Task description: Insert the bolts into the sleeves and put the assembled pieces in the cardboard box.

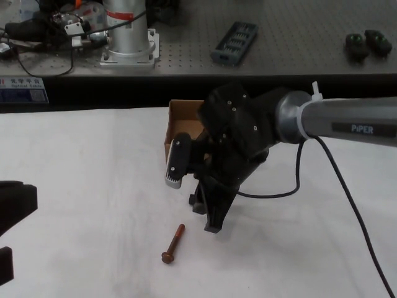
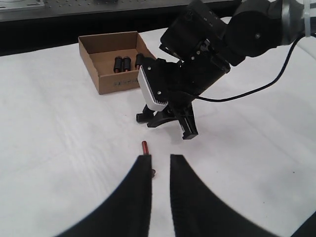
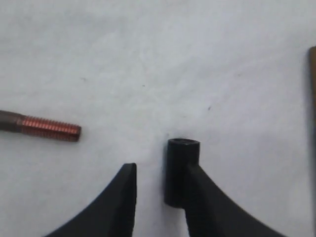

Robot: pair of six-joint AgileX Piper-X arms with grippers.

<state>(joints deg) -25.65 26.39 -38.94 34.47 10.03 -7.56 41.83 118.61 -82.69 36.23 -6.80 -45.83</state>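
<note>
A copper bolt lies on the white cloth, its threaded end pointing toward my right gripper. That gripper points down at the cloth, open, with a short black sleeve standing between its fingers, against one finger and apart from the other. The cardboard box sits just behind it and holds several black-sleeved pieces. My left gripper hovers high, well to the left of the bolt, slightly open with nothing between its fingers; its camera sees the bolt's head in the gap between the fingertips.
Behind the cloth runs a dark perforated bench with a metal column, cables, and a blue tool rack. The right arm's cable trails over the cloth. Open cloth lies left of and in front of the bolt.
</note>
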